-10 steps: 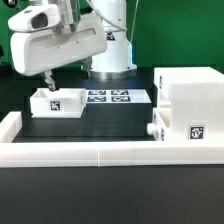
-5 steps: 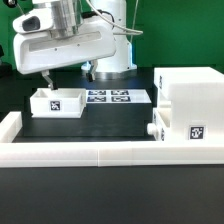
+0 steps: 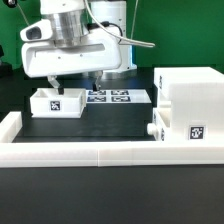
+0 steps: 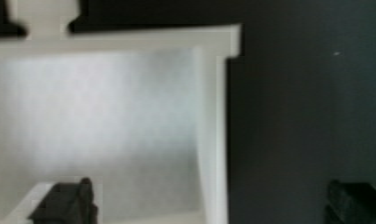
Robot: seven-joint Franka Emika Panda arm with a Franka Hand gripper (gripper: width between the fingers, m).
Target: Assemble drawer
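A small open-top white tray [image 3: 57, 103] with a tag on its front sits on the black table at the exterior view's left. My gripper [image 3: 73, 80] hangs just above it, open and empty, one finger [image 3: 50, 80] over the tray and the other [image 3: 97, 78] past its side. In the wrist view, the tray's wall [image 4: 217, 120] runs between the two dark fingertips [image 4: 64, 203]; the gripper [image 4: 208, 205] holds nothing. The tall white housing [image 3: 190, 100] stands at the exterior view's right, with a small white part [image 3: 156, 130] against its lower left side.
The marker board [image 3: 118, 97] lies flat behind the tray, between it and the housing. The long low white border wall [image 3: 100, 152] runs along the front and up the left side. The robot's base stands at the back.
The gripper has moved toward the exterior view's right and slightly down, still over the tray. The tray and housing have not moved.
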